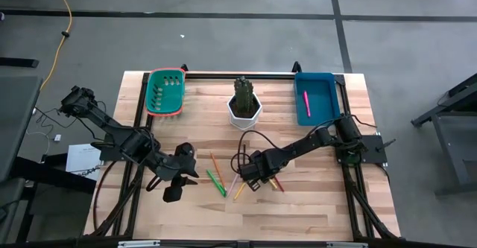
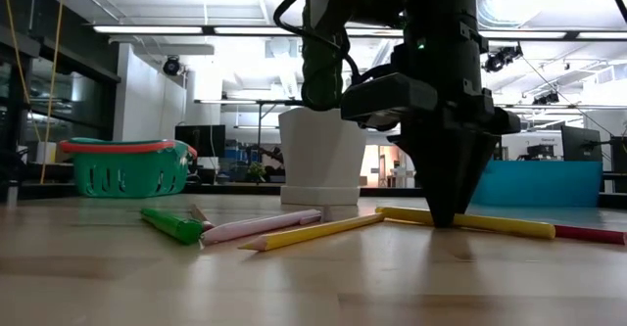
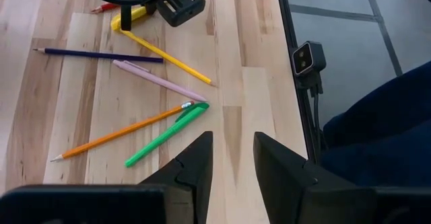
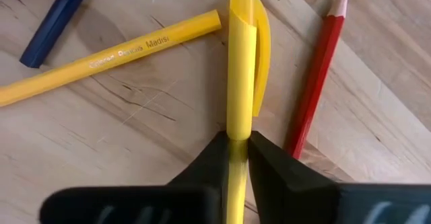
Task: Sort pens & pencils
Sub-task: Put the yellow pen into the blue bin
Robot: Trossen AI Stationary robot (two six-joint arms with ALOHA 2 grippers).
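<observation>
High view: right gripper [image 1: 252,179] sat down on the scattered sticks near the middle of the table [image 1: 313,211]; left gripper [image 1: 179,179] waited well apart on the far side of the pile. One pink pen [image 1: 306,102] lay in the blue bin [image 1: 330,84]. What the right fingers touched was hidden under the arm.

Low view: right gripper [image 2: 453,213] tips met on the yellow pen [image 2: 490,222], which ran crosswise under them, flat on the table. The green pen [image 2: 171,224], pale pink pen [image 2: 263,225] and yellow pencil [image 2: 309,232] lay off to one side, a red pencil [image 2: 593,234] just past the other.

Left wrist view: left fingers [image 3: 201,158] stood parted, holding nothing; the green pen [image 3: 165,136] and orange pencil [image 3: 118,133] lay just ahead, angled across.

Right wrist view: right fingers [image 4: 214,158] pinched the yellow pen [image 4: 241,69] near mid-length, its long axis straight out from the tips, clip end away. The red pencil [image 4: 320,83] lay just beside. Rear half of the pen was hidden under the fingers.
</observation>
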